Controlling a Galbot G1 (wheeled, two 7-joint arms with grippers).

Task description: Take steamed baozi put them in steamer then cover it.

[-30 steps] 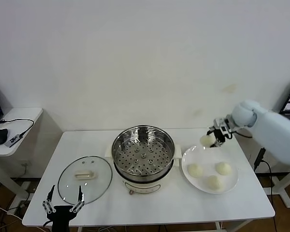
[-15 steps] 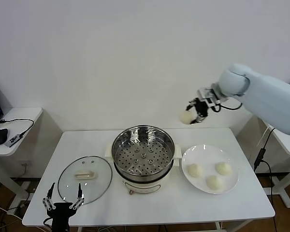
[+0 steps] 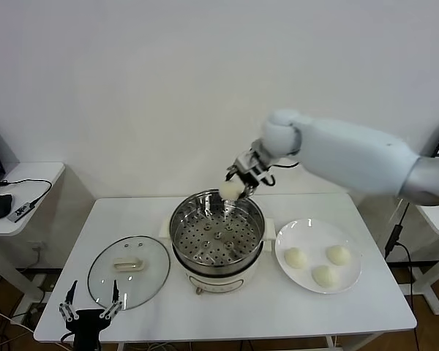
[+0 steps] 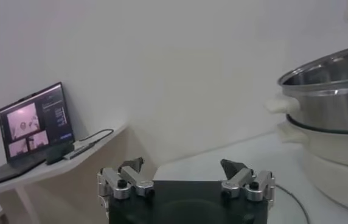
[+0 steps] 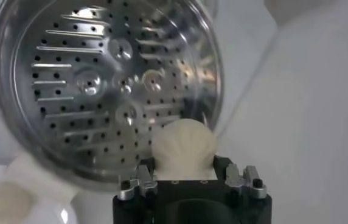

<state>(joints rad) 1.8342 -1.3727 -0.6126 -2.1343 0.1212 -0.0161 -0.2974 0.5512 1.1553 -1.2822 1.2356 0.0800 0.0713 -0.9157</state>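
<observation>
Baozi number one, a small round cream-white steamed bun (image 3: 230,189), hangs pinched between the fingers of the right gripper (image 3: 235,187) above the far rim of the round shiny stainless-steel steamer (image 3: 216,229), whose perforated tray shows bare in the right wrist view. Three more pale buns (image 3: 323,265) wait on the flat white plate (image 3: 351,281) to the right of the steamer. The round clear glass cover (image 3: 128,270) with its cream oblong handle lies flat on the white bench (image 3: 278,314) to the left of the steamer. The left gripper (image 3: 88,313) is parked at the near left edge of the bench, just beside the cover, with its fingers spread and holding nothing.

The bun sits over the rim rather than over the middle of the tray, so a release here would likely let it strike the steel edge and roll off behind the pot. It looks soft, and a hard squeeze could dent it or make it stick to one finger when the grip opens. Lowering without moving nearer could also catch the fingers on the far wall.
</observation>
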